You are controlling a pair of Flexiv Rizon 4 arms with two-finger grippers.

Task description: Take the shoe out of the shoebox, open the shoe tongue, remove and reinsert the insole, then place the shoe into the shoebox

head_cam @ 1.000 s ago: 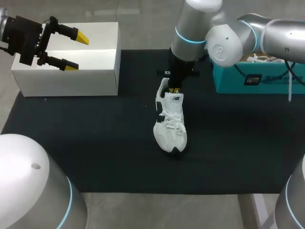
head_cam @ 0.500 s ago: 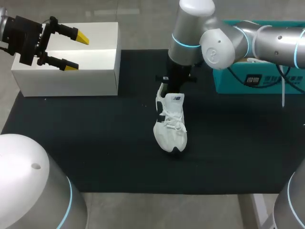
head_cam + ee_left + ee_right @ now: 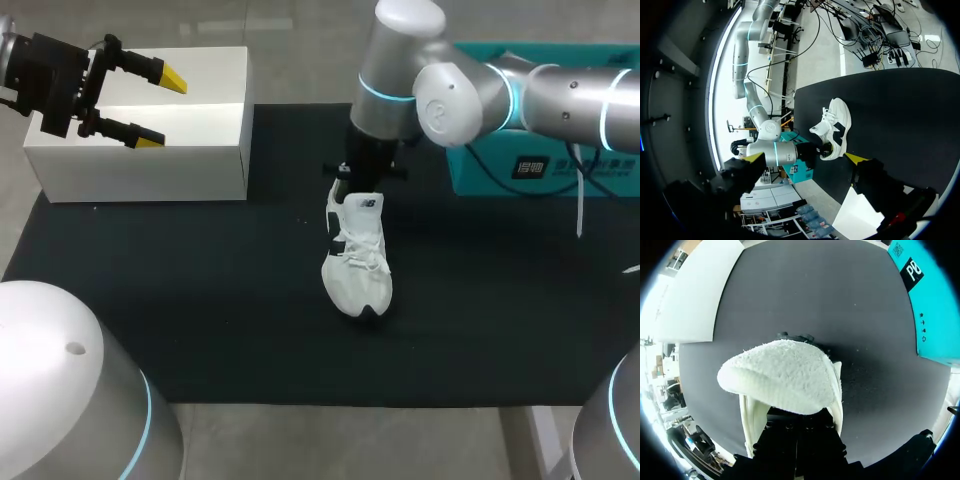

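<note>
White sneaker with black side panels (image 3: 357, 255) sits on its sole about mid-way across the black mat (image 3: 200, 300), toe pointing toward you and heel away. Your right gripper (image 3: 350, 183) is down at the heel opening. In the right wrist view a white fleecy pad (image 3: 780, 382) covers its fingertips; I'd guess that's the insole, but I can't tell whether the jaws are clamped on it or just under it.

Handling-wise, I'd expect the shoe to be light and squashy up top and stiffer at the sole and heel counter, so it'll tip or slide on the mat if you tug. The pad looks floppy and grippy, not slippery. Pinch it by the heel end and pull along the shoe. For lifting the shoe itself, the heel collar is the best bet.

Your left gripper (image 3: 162, 110) hangs over the white rectangular box (image 3: 190, 150), well apart from the shoe, jaws apart and empty. The teal cardboard box (image 3: 500, 165), probably the shoebox, is beside the mat's far right.
</note>
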